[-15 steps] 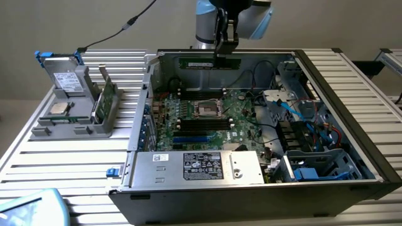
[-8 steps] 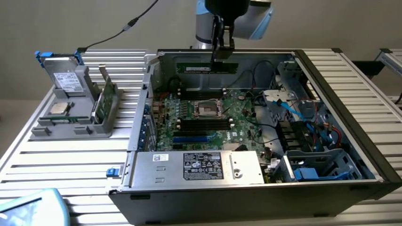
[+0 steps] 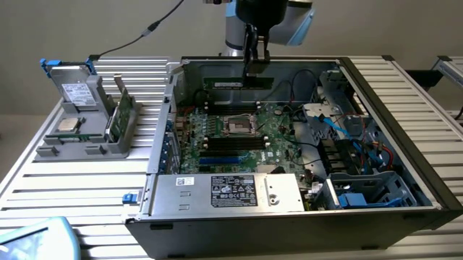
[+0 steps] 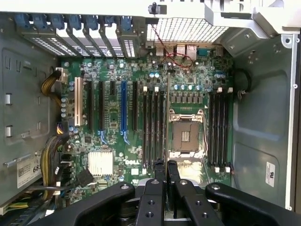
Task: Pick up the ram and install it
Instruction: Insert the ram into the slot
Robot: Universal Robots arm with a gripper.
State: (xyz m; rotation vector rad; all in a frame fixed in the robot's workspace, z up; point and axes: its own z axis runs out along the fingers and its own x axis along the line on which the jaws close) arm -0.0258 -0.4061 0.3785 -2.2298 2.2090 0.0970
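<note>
Ram (image 3: 239,83) is hanging level in the exterior view, inside the open tower case (image 3: 405,135), above and beyond the processor socket (image 3: 239,125), with the jaws gripping its upper edge, almost fully closed. Picking up looks done. Carrying it to a slot seems the step in hand, and that is calling for the stick's lower edge to line up parallel over a free slot. The stick is showing as a thin, flat, dark green board with a white label. The case is dull sheet metal, sitting on a ribbed, slatted metal surface (image 3: 87,179).

From the wrist, the ram (image 4: 169,117) is appearing edge-on as a narrow line between the dark jaws. It is running just beside the processor socket (image 4: 186,136), a square metal frame, between it and the nearest long black plastic memory slots (image 4: 153,127). The motherboard (image 4: 113,141) is gleaming green, studded with small parts.
</note>
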